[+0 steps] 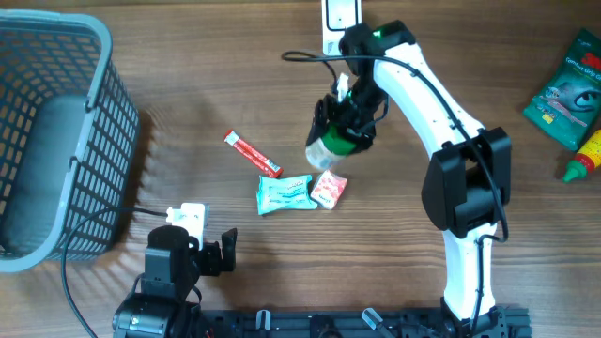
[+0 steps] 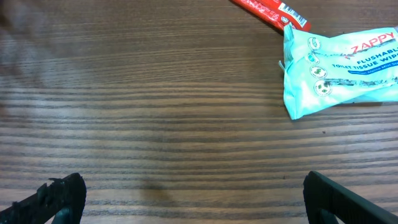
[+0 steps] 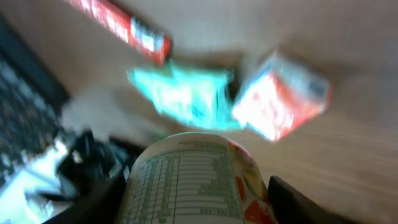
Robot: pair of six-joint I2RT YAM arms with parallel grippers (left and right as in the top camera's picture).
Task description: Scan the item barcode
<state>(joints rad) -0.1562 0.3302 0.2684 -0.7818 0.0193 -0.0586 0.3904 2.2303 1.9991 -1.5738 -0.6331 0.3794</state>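
— Which containers are seen, taken from the left?

— A grey slatted basket (image 1: 113,122) is set at the far left of the wooden table (image 1: 188,84). Only its smooth grey floor is made out inside. Near the middle, a round tub (image 1: 329,150) with a green top is clamped between the fingers of the right gripper (image 1: 340,131), just behind the loose packets. It is lifted clear of the table. At the far right, a yellow bottle (image 1: 584,155) with a green cap is laid beside a green pouch (image 1: 568,89). Their contents are not shown.

— And how is the left gripper found?

— The left gripper (image 2: 199,202) is spread wide over bare wood, with nothing between its fingers.

— What writing can be read?

— White lettering is seen on the red stick packet (image 2: 270,11), but it cannot be made out. One end of the stick lies at a corner of the turquoise wipes pack (image 2: 339,68). That pack is marked "ZAPPY", with "FLUSHABLE" and "TOILET TISSUE WIPES" cut short by the frame edge. A red-and-white sachet (image 1: 329,189) is laid just to the right of the pack, and its print is too blurred to be read. On the tub, a panel of small printed rows, like a nutrition table, is turned towards the right wrist camera, though no word is legible. Pale lettering is carried by the green pouch, too small to be read.
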